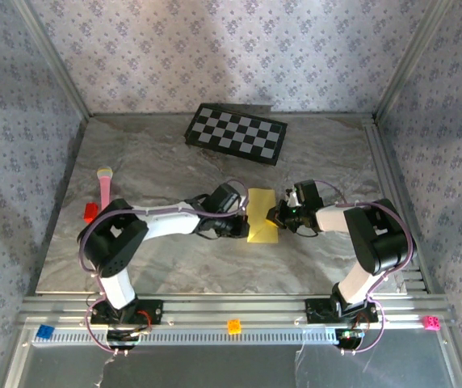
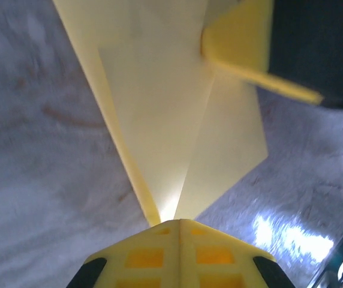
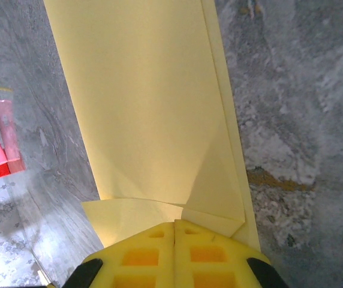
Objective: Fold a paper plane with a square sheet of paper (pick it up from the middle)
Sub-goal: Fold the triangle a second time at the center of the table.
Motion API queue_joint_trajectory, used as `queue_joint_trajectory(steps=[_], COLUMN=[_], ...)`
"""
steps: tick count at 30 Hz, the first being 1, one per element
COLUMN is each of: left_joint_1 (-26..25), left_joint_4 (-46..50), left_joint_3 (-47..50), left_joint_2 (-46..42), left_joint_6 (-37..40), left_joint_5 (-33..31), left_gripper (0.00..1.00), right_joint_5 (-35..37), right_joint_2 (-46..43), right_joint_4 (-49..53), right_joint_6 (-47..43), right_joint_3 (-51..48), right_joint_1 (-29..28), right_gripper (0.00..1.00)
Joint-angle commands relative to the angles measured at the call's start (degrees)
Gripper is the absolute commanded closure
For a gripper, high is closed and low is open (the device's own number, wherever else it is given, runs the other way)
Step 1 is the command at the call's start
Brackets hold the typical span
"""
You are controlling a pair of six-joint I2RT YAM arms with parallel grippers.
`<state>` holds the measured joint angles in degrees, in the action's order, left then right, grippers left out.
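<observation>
Yellow sheet of paper [image 1: 262, 214] sits part-folded mid table [image 1: 174, 263], long axis near-to-far. We see left pincer [image 2: 179, 231] pinched shut on its left edge, right pincer [image 3: 174, 233] pinched shut on right edge. Both equally near, facing across it.

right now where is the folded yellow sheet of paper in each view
top external: folded yellow sheet of paper mid-table, below the black-and-white checkerboard
left wrist: the paper spans top centre
right wrist: the paper runs up the centre
shared landmark: grey marble tabletop
</observation>
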<state>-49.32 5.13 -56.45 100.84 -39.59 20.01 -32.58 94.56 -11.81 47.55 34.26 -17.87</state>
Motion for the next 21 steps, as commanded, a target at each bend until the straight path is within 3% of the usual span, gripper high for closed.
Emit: queue_joint_trajectory(steps=[1,9,21], left_joint_1=[0.92,-0.02,-0.72], left_joint_4=[-0.42,-0.96,2.45], left_joint_3=[-4.00,-9.18,-7.19], left_joint_2=[2.88,8.75,11.82], left_joint_6=[-0.07,0.80,2.83], left_joint_5=[0.69,5.11,1.22], left_gripper=[0.99,0.97,0.98], right_joint_5=[4.06,4.17,3.79], right_joint_2=[2.17,1.87,1.28], right_joint_4=[5.02,5.31,5.14], right_joint_6=[-0.91,-0.96,-1.13], right_joint_3=[-1.72,-1.66,-1.86], right_joint_1=[0.29,0.29,0.29], right_gripper=[1.00,1.00,1.00])
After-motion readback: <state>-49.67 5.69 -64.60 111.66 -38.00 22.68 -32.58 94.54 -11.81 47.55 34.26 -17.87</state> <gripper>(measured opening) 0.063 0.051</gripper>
